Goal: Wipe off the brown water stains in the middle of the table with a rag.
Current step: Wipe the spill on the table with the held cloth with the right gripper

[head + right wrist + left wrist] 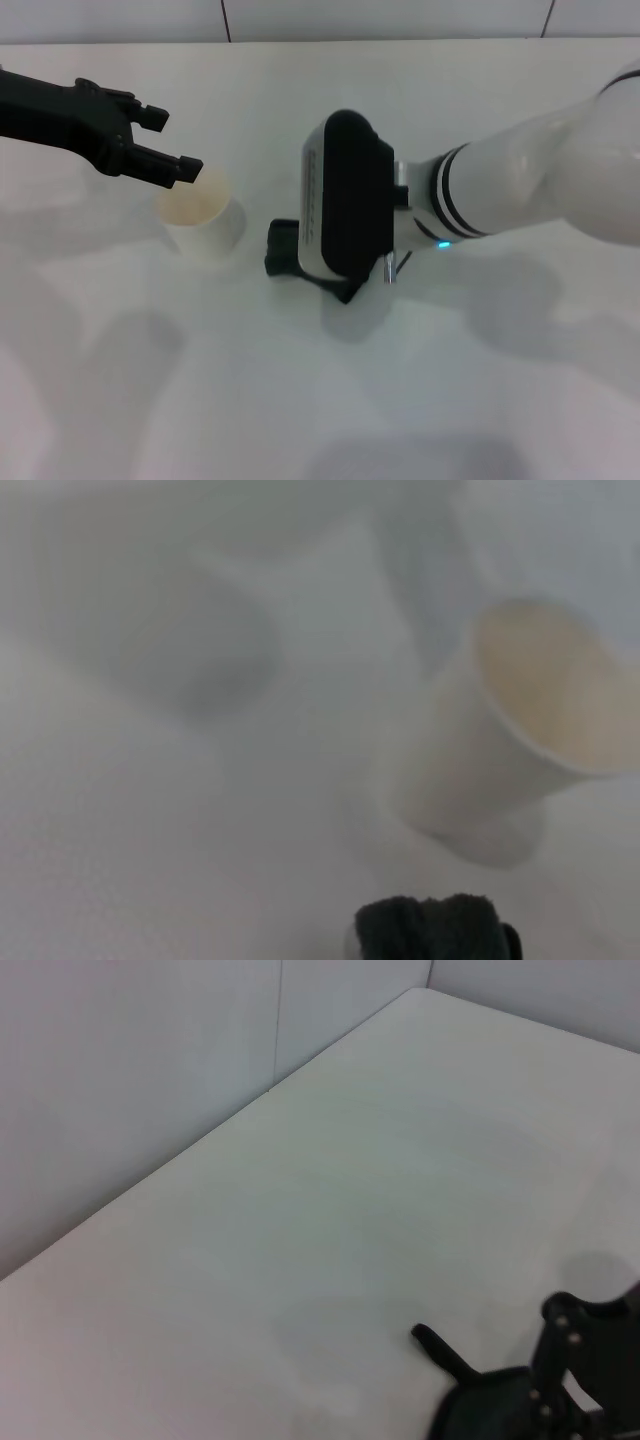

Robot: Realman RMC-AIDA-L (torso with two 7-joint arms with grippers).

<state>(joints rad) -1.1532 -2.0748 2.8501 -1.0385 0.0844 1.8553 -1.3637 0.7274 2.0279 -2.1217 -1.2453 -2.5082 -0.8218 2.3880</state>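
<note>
Counter point(300, 400): plain white.
Rag point(283, 248): dark wad pressed to the counter's middle under the right gripper point(300, 262); whether the gripper clasps it cannot be told. Likely mid-wipe.
Brown water stains: not visible, perhaps beneath the rag.
Paper cup point(203, 225): upright, just beside the rag.
Left gripper point(170, 145): fingers spread, empty, hovering above the cup, idle.

You see the plain white table point(300, 400) carrying 1 white cup point(205, 225) standing upright, and just beside it the dark rag point(282, 250) resting on the surface.
</note>
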